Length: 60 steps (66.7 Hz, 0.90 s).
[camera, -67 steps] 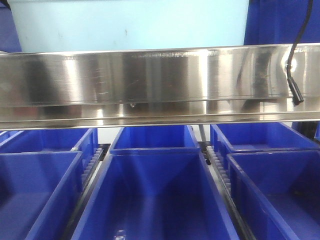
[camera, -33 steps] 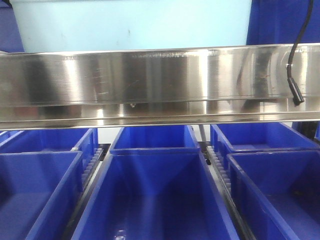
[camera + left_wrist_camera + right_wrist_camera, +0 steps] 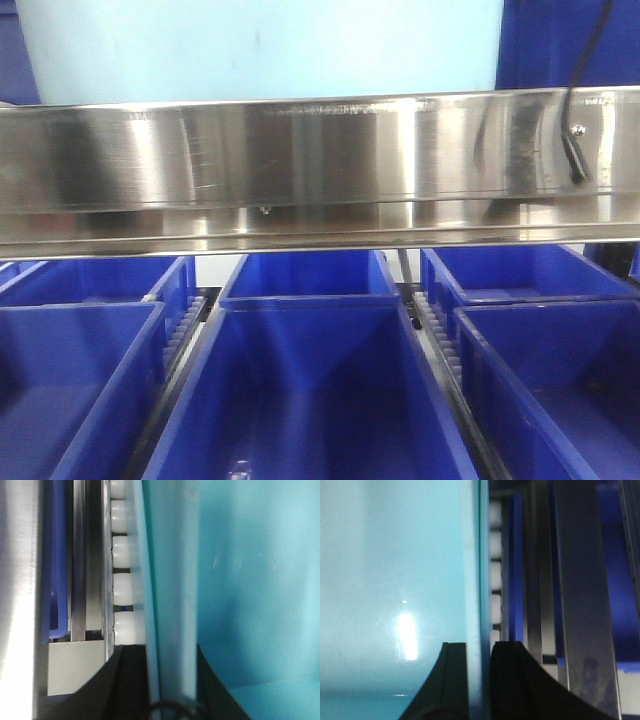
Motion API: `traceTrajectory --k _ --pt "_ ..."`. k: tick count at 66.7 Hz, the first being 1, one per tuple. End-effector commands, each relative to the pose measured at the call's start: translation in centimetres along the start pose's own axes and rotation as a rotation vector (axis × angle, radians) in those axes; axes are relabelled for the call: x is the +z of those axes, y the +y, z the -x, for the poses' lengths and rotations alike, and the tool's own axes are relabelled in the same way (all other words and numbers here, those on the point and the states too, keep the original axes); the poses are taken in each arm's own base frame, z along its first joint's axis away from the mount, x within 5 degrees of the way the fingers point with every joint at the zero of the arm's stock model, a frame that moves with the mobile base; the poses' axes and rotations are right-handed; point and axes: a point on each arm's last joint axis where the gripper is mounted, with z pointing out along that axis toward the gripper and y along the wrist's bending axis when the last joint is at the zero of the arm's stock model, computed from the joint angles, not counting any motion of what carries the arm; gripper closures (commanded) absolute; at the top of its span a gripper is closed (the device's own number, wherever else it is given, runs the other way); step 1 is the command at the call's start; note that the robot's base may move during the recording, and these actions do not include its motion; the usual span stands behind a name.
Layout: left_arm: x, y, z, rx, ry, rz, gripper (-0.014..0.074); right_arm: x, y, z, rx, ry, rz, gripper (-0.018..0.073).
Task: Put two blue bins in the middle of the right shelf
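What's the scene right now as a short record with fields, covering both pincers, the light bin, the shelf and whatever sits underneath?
left pincer: closed astride a wall of the light blue bin
right pincer: closed astride a wall of the same bin
bin position: upper level, behind the steel shelf rail
beside the bin: white rollers along the wall, seen in the left wrist view
lower level: dark blue bins, open-topped, in rows, apparently empty
other: black cable hanging in front of the rail's right end

The upper bin (image 3: 260, 45) sits above the shelf rail (image 3: 300, 160), with lower bins (image 3: 310, 390) side by side beneath.
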Motion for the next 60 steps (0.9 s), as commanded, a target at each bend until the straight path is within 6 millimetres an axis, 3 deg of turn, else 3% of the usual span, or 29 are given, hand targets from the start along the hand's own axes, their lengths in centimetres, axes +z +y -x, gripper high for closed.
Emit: traceTrajectory --k 1,8,31,44,60 --pt "-3.6 -0.9 0.8 0.003 -0.152 -0.082 0.0707 -2.3 0.7 0.9 -0.029 -0.108 0.068 0.0724" --pt "-5.4 -1.3 1.5 0.035 -0.219 -0.098 0.0707 -3.5 0.9 1.4 -0.053 -0.151 0.082 0.0724" --pt "-11.7 -2.4 3.2 0.116 -0.498 -0.157 0.0707 -10.1 1.6 3.1 -0.143 -0.381 0.143 0.0724" --pt "-13.4 -2.6 3.3 0.123 -0.565 -0.17 0.0707 -10.8 1.6 3.2 -0.192 -0.408 0.14 0.0724" --pt "-13.5 -2.6 3.4 0.123 -0.572 -0.168 0.0707 -10.8 1.6 3.2 -0.192 -0.408 0.14 0.0724"
